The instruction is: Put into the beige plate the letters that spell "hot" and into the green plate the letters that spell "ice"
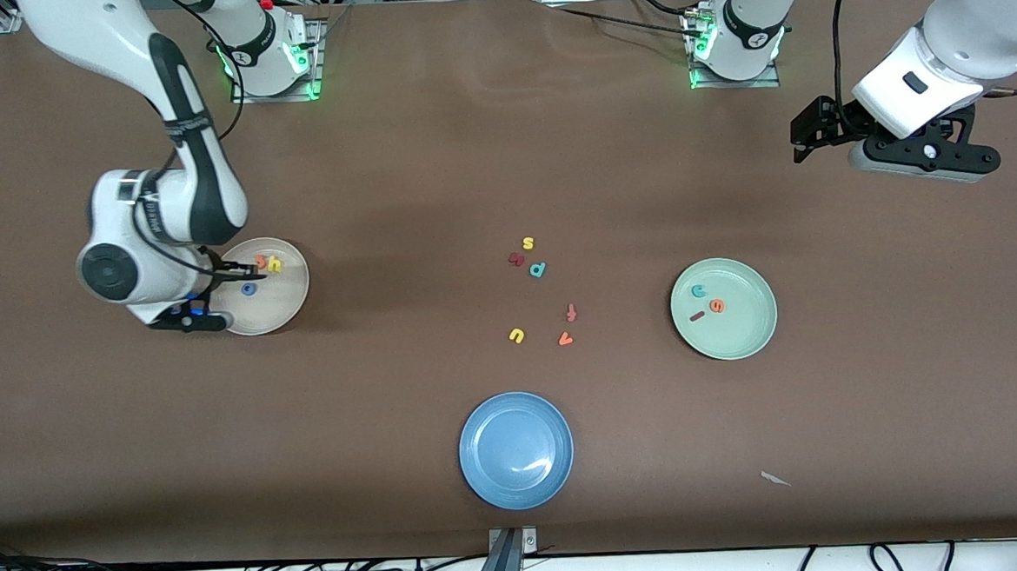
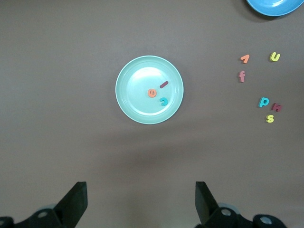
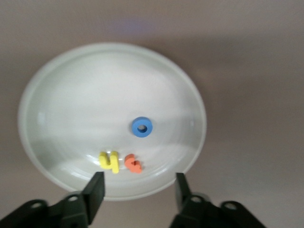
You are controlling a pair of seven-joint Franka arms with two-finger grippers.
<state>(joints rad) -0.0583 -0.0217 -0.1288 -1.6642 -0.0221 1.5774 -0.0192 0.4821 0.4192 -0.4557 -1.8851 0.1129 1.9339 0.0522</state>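
Note:
The beige plate (image 1: 283, 304) lies toward the right arm's end of the table. In it are the yellow h (image 1: 274, 264), the orange t (image 1: 260, 262) and the blue o (image 1: 248, 289). My right gripper (image 1: 247, 270) hangs low over this plate, open and holding nothing; in the right wrist view its fingers (image 3: 95, 190) frame the plate's rim (image 3: 142, 190) below the h (image 3: 109, 161) and t (image 3: 133, 164). The green plate (image 1: 742, 336) holds the teal c (image 1: 698, 290), orange e (image 1: 717, 306) and dark red i (image 1: 697, 316). My left gripper (image 1: 805, 139) waits open, high over the left arm's end.
A blue plate (image 1: 515, 450) sits near the front edge. Loose letters lie mid-table: yellow s (image 1: 528, 243), a dark red letter (image 1: 516, 258), teal d (image 1: 538, 269), red-orange f (image 1: 571, 313), yellow u (image 1: 516, 335), orange v (image 1: 565, 339). A paper scrap (image 1: 774, 479) lies near the front.

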